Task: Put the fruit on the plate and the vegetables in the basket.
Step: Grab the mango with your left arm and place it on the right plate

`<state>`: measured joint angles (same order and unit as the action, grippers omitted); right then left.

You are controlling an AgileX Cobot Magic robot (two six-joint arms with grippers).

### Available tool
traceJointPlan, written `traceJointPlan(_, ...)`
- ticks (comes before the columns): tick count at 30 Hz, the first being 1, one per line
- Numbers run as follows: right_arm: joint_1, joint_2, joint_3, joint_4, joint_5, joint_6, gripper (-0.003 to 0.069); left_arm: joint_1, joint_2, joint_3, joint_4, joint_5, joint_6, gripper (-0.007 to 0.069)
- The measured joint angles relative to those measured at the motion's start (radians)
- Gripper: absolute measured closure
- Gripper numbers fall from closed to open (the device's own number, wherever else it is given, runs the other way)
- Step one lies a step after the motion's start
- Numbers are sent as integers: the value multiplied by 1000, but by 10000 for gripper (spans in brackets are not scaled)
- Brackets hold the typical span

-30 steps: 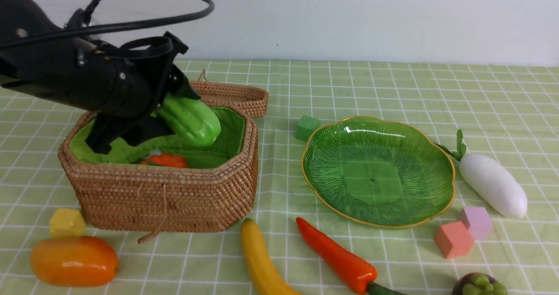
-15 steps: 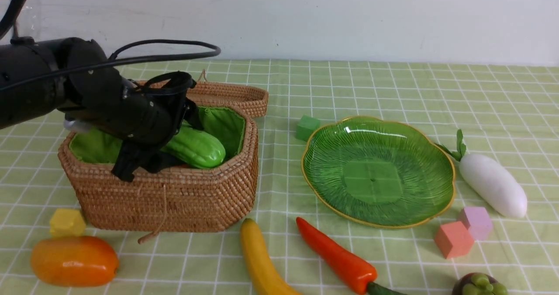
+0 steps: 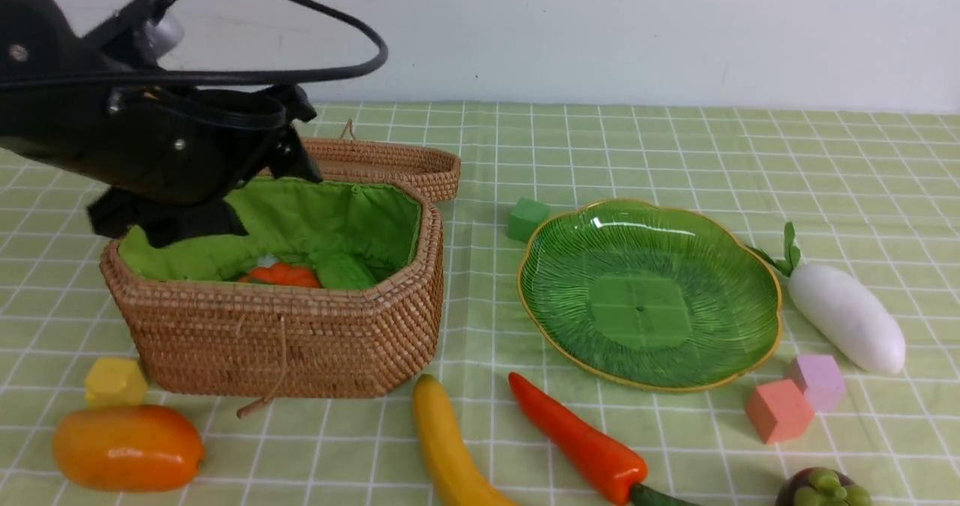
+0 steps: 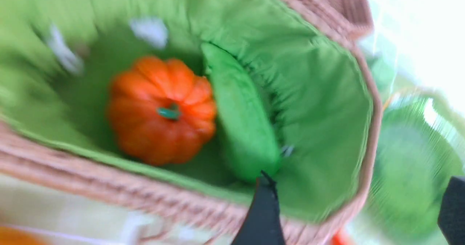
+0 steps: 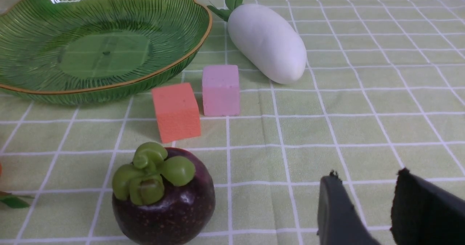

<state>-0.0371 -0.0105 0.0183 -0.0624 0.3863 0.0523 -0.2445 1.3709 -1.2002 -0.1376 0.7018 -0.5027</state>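
Observation:
The green gourd lies inside the wicker basket, beside a small orange pumpkin-like piece. My left gripper hovers above the basket, open and holding nothing. The green plate holds nothing. The white radish lies to the right of the plate. Chili, banana and mango rest near the front edge. The mangosteen sits front right. Beside it my right gripper is low over the cloth, open and holding nothing.
Foam cubes stand about: yellow by the basket's front left, green behind the plate, orange-pink and pink between plate and mangosteen. The basket's lid lies open behind it.
My left gripper lowered the gourd into the basket, opened and let it go, then rose clear. The gourd now lies next to the orange piece.

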Motion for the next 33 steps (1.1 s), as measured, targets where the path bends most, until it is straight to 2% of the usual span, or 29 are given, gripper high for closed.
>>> traceJointPlan(1, 0, 0, 0, 0, 0, 0, 417, 0, -34, -1, 13, 45, 84, 39)
traceJointPlan(2, 0, 0, 0, 0, 0, 0, 417, 0, -41, -2, 16, 57, 102, 39)
traceJointPlan(3, 0, 0, 0, 0, 0, 0, 417, 0, -92, -3, 42, 178, 271, 39)
traceJointPlan(4, 0, 0, 0, 0, 0, 0, 417, 0, -102, -3, 50, 224, 312, 39)
traceJointPlan(5, 0, 0, 0, 0, 0, 0, 417, 0, -124, -3, 65, 320, 444, 38)
traceJointPlan(6, 0, 0, 0, 0, 0, 0, 417, 0, -129, -3, 74, 352, 490, 37)
traceJointPlan(8, 0, 0, 0, 0, 0, 0, 417, 0, -145, 12, 112, 499, 822, 37)
traceJointPlan(9, 0, 0, 0, 0, 0, 0, 417, 0, -145, 21, 126, 519, 953, 37)
traceJointPlan(12, 0, 0, 0, 0, 0, 0, 417, 0, -135, 52, 162, 530, 1241, 37)
traceJointPlan(14, 0, 0, 0, 0, 0, 0, 417, 0, -125, 71, 181, 525, 1320, 37)
traceJointPlan(16, 0, 0, 0, 0, 0, 0, 417, 0, -109, 98, 209, 496, 1349, 37)
traceJointPlan(20, 0, 0, 0, 0, 0, 0, 417, 32, -102, 183, 224, 449, 1353, 37)
traceJointPlan(22, 0, 0, 0, 0, 0, 0, 417, 78, -122, 246, 207, 405, 1375, 37)
traceJointPlan(26, 0, 0, 0, 0, 0, 0, 417, 204, -148, 323, 105, 289, 1470, 37)
traceJointPlan(29, 0, 0, 0, 0, 0, 0, 417, 286, -126, 327, -28, 250, 1574, 37)
traceJointPlan(33, 0, 0, 0, 0, 0, 0, 417, 341, -50, 328, -97, 221, 1634, 37)
